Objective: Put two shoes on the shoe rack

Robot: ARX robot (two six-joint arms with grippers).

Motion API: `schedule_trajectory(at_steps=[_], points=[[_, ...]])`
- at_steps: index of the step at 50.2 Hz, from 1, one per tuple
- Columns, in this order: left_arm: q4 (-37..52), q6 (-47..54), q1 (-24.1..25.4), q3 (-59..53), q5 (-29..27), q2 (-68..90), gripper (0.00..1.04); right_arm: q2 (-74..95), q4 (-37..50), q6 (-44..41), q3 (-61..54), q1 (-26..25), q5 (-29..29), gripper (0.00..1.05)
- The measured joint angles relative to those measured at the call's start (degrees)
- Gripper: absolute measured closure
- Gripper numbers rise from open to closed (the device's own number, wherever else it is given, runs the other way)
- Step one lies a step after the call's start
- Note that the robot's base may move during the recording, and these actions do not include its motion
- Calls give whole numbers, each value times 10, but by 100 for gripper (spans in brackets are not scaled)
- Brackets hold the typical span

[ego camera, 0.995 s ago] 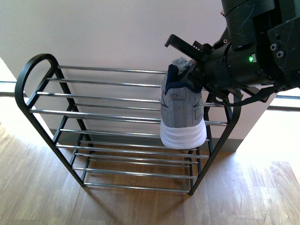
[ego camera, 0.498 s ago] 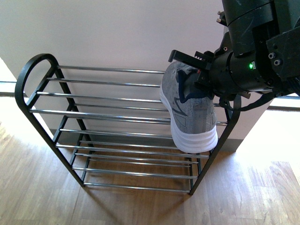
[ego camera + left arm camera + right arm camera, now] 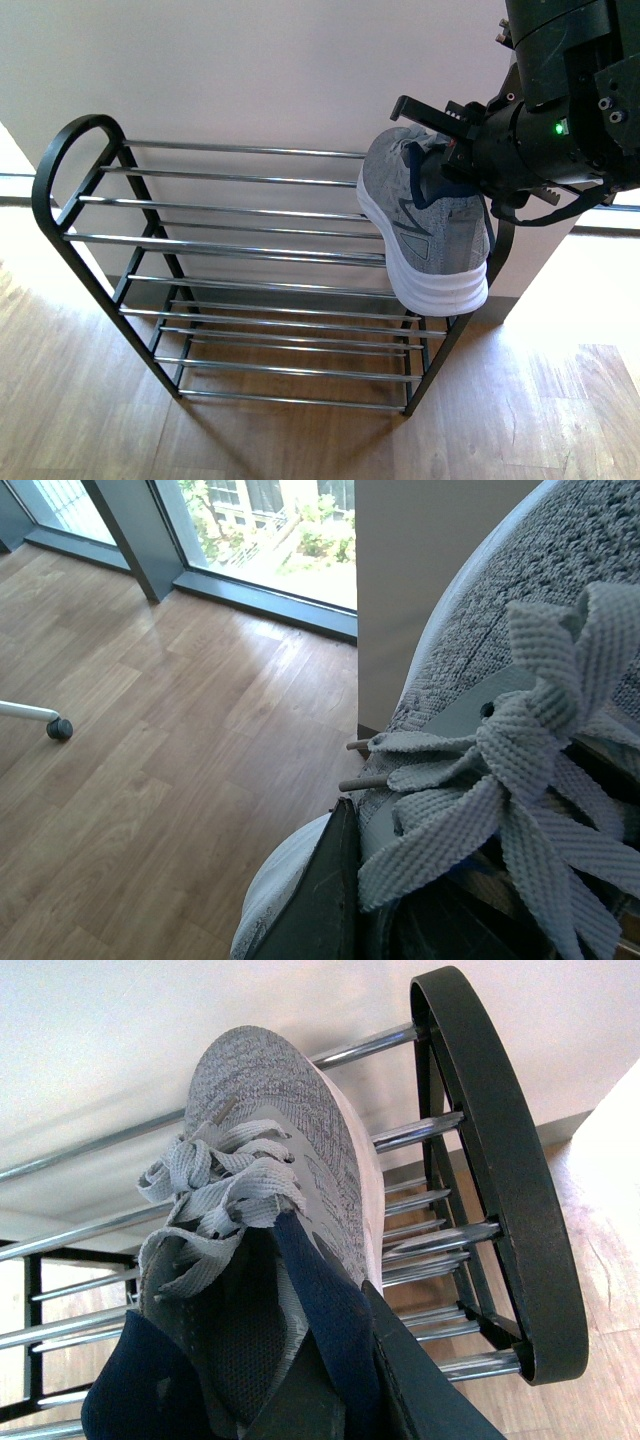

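The shoe rack (image 3: 230,150) stands against the wall, a black frame with chrome rod shelves. One grey sneaker (image 3: 425,230) hangs tilted, toe up, over the right end of its upper shelves, white sole turned outward. My right gripper (image 3: 442,165) is shut on its navy collar. The right wrist view shows that sneaker (image 3: 270,1090) above the rods beside the rack's arched side (image 3: 500,1160), with my right gripper (image 3: 345,1345) pinching the collar. The right part of the left wrist view is filled by the other grey sneaker (image 3: 480,680) and its laces; my left gripper (image 3: 385,910) is shut on it.
A pale wall backs the rack, and wooden floor (image 3: 300,440) lies in front of it. The rack's left arched side (image 3: 60,160) rises at the far left. The left wrist view takes in floor, a window wall (image 3: 250,520) and a small caster (image 3: 60,728).
My right gripper has carried the sneaker to the right along the rack. The sneaker has turned from heel-on to showing its side and sole.
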Motion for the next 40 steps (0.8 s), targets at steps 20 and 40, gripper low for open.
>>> schedule_trajectory(at_steps=[20,40], points=[[0,0,0,0,0,0,103,-4,8,2,3,0,13,77],[0,0,0,0,0,0,103,-96,-15,-56,3,-12,9,11]])
